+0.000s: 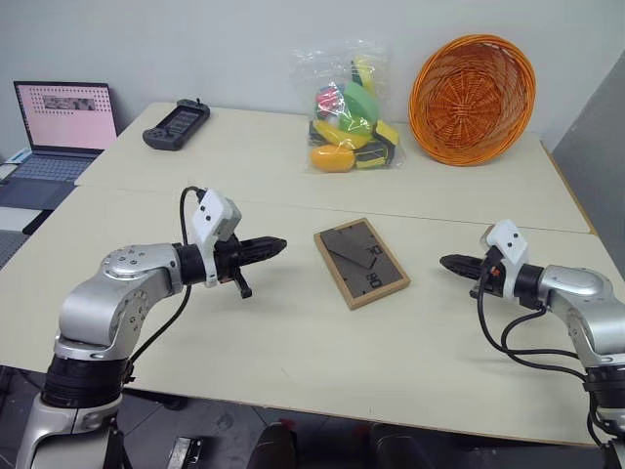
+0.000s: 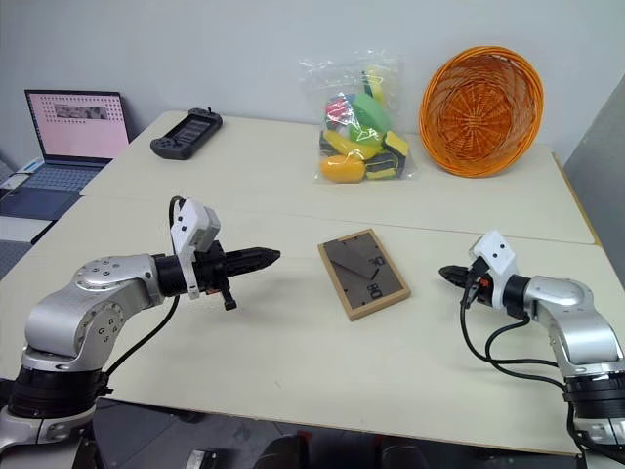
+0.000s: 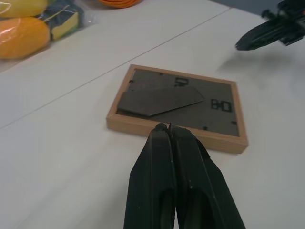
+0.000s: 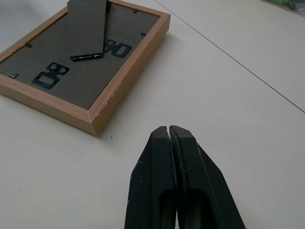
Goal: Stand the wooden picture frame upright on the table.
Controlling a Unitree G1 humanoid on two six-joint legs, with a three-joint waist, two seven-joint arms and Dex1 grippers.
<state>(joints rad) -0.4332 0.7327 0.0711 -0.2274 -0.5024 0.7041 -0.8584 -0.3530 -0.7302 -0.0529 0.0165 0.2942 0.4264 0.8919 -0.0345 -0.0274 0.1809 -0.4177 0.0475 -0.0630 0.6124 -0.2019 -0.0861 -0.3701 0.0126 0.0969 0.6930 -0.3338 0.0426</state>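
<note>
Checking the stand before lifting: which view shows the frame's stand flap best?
The left wrist view: the stand flap shows whole on the wooden picture frame. The right wrist view crops it; the eye views show it small.

wooden picture frame (image 1: pixel 361 263) | face-down (grey back up) | flat on table (image 1: pixel 293 352)

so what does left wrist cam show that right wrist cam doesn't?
Left wrist alone: the right gripper apart from the wooden picture frame, on its far side, the bag of yellow foam toys and an orange basket rim. Right wrist alone: the frame's near corner up close. Both: the frame lying face down on the table, stand flap not propped out, and each view's own shut fingers short of the frame, not touching.
</note>
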